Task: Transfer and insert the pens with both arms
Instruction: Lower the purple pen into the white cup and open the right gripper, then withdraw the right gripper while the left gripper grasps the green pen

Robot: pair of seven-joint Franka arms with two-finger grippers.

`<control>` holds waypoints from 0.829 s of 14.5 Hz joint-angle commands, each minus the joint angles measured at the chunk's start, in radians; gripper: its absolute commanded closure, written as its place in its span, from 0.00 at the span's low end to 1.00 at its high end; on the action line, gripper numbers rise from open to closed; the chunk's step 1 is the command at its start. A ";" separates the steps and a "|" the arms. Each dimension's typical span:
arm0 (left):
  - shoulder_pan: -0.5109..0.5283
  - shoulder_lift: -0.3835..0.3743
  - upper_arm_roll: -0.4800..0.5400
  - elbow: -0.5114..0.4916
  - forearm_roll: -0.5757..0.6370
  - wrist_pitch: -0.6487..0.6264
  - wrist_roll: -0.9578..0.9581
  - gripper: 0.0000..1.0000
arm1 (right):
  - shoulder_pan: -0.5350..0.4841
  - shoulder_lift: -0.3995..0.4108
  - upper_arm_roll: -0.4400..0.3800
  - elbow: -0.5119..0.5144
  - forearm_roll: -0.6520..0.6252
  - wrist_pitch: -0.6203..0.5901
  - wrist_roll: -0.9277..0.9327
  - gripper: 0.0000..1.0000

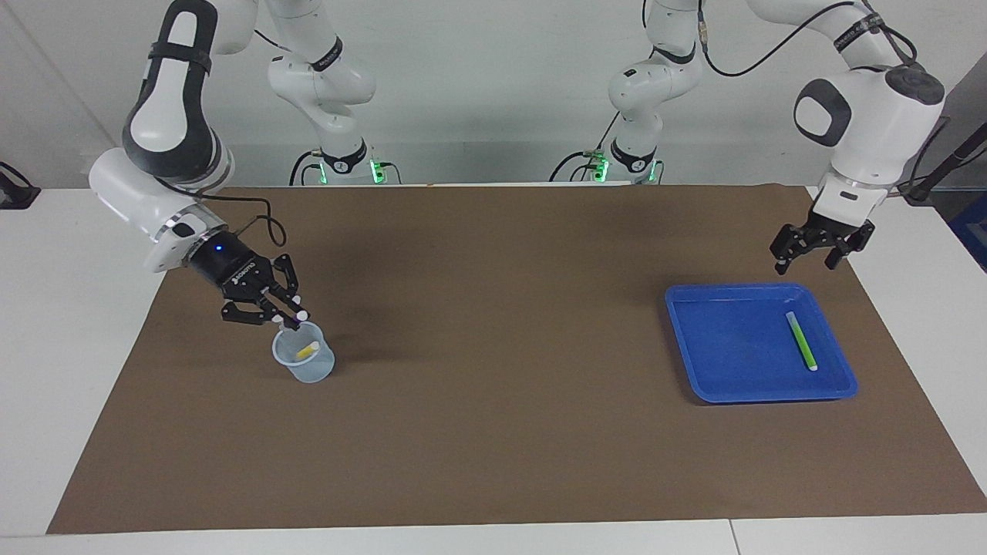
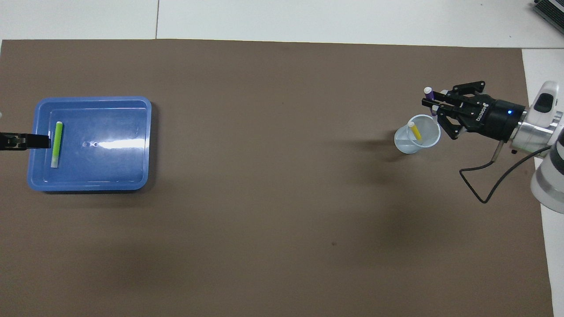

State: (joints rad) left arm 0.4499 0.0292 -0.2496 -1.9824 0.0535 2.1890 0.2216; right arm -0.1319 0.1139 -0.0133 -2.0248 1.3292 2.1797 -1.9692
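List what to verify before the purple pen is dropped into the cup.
1. Grip on purple pen: ok, right hand is shut on it.
2. Pen lined up with the cup mouth: cannot tell; it hangs tilted at the rim.
3. Cup upright: ok.
4. Room inside: ok, only the yellow pen leans in it.
5. Left hand out of the way: ok, open, up by the blue tray.
6. Green pen ready: ok, lying in the tray.
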 commanded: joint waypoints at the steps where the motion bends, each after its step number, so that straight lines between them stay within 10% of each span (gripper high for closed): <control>1: 0.035 0.082 -0.013 0.007 0.032 0.083 0.044 0.00 | -0.046 0.024 0.012 -0.029 0.074 -0.040 -0.110 1.00; 10: 0.050 0.265 -0.011 -0.067 0.101 0.271 0.074 0.00 | -0.078 0.139 0.010 -0.040 0.208 -0.121 -0.323 0.97; 11: 0.053 0.268 -0.008 -0.076 0.108 0.279 0.076 0.00 | -0.081 0.138 0.010 -0.048 0.208 -0.120 -0.315 0.01; 12: 0.056 0.271 -0.007 -0.085 0.115 0.288 0.082 0.00 | -0.081 0.138 0.012 -0.049 0.208 -0.121 -0.310 0.00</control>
State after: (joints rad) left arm 0.4885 0.3119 -0.2554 -2.0351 0.1400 2.4417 0.2830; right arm -0.1931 0.2570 -0.0127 -2.0562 1.5102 2.0792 -2.2522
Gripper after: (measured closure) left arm 0.000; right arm 0.762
